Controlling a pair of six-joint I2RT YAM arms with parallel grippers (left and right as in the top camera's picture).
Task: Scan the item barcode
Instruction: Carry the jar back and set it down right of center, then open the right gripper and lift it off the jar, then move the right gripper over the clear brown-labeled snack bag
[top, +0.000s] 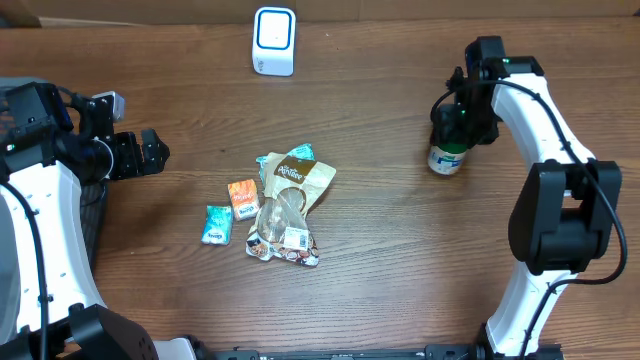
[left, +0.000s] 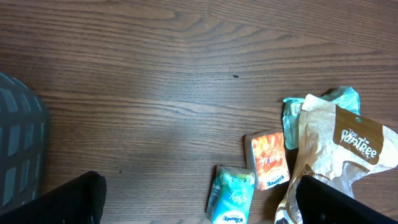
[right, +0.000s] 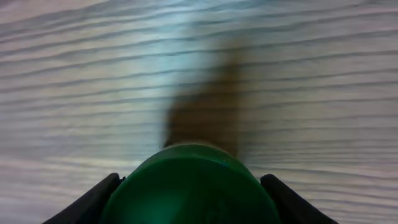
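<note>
**Right claw opens around bottle, scanner some way off**

The green bottle (top: 446, 157) stands upright at the far right of the bench (top: 400, 270), long axis vertical and cap up, the right claw (top: 452, 128) opening around it. Its barcode is unseen, so a slipping grip or a label turned away could spoil the pass at the white scanner (top: 274, 40), far centre. The left claw (top: 150, 153) gapes wide, empty.

2 small packets (orange sachet (top: 243, 197), teal pack (top: 217, 225)) lie on the wooden table (top: 400, 270) just left of a tan pouch (top: 300, 178).
</note>
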